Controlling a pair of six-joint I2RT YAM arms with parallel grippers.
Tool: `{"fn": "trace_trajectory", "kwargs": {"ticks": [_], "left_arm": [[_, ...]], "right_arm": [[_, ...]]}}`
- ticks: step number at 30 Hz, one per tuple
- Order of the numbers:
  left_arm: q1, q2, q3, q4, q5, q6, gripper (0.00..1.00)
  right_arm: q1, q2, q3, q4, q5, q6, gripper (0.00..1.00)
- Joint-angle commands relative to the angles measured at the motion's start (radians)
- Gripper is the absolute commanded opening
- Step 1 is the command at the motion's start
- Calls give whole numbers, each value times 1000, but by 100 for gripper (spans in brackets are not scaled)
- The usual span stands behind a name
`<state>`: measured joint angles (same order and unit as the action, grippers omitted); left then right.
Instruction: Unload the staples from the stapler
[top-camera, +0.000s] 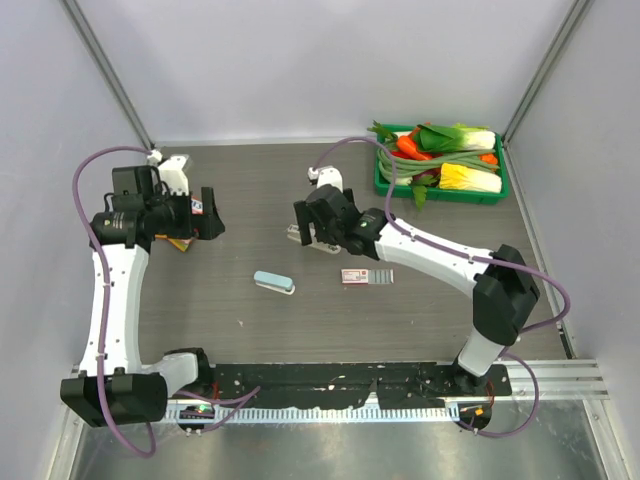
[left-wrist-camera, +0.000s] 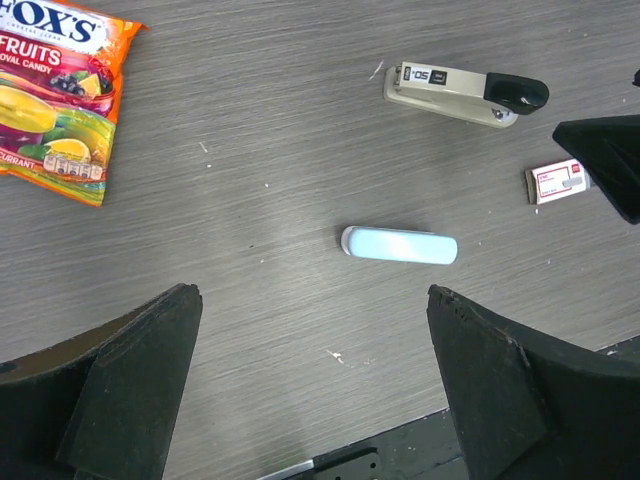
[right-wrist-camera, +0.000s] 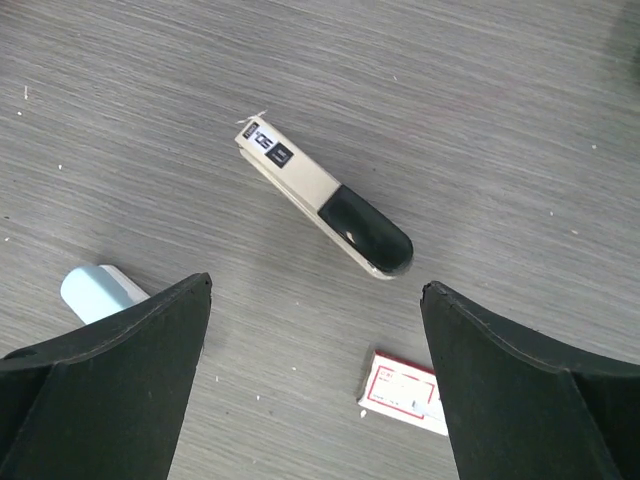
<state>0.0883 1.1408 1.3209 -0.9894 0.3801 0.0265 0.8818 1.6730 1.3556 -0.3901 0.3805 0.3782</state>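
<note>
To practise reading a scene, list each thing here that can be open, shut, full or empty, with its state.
Small pale blue oblong stapler: shut, lying flat.
Larger beige-and-black metal stapler: shut.
Small pink-and-white box: cannot tell whether open.
Green plastic tray: full of vegetables.
Left gripper: open, empty.
Right gripper: open, empty.

In your left wrist view the stapler (left-wrist-camera: 400, 245) at mid-frame is pale blue, on a table (left-wrist-camera: 250, 180) of dark grey wood grain. At upper right, the second stapler (left-wrist-camera: 465, 92) is beige with a black end. The box (left-wrist-camera: 555, 182) at the right edge is white with red print. The candy bag (left-wrist-camera: 55, 95), upper left, is orange with fruit pictures. Your left gripper (left-wrist-camera: 310, 292) and right gripper (right-wrist-camera: 315, 285) are black. In the top view's upper right, the tray (top-camera: 384, 186) is green.
</note>
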Motion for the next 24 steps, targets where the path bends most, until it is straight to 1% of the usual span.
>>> {"fn": "trace_trajectory", "kwargs": {"ticks": [1,2,3,5,9,16,19,21,22,24], "left_arm": [[24,-32,-2,-6,-10,-11,100],[39,-33,-21,-5,-6,-20,100],[80,-33,-37,9,32,-22,100],[117,-20,-75,15,66,-22,100],[195,7,-84,0,140,-20,100],[229,10,-106,-6,183,-13,100],[240,7,-127,-2,195,-13,100],[245,16,-129,-15,209,6,100],[246,19,-124,-23,215,12,100],[257,27,-118,-44,232,29,100]], "right_arm": [[57,50,83,5,28,-79,92],[68,77,94,0,26,-93,92],[81,89,106,-16,20,-107,92],[97,108,117,-16,-49,-160,92],[114,126,103,22,-117,-208,93],[115,217,160,-10,-190,-317,93],[114,237,154,-1,-219,-364,93],[115,244,148,8,-265,-374,94],[114,251,148,8,-285,-415,94],[115,258,154,8,-328,-430,94]]}}
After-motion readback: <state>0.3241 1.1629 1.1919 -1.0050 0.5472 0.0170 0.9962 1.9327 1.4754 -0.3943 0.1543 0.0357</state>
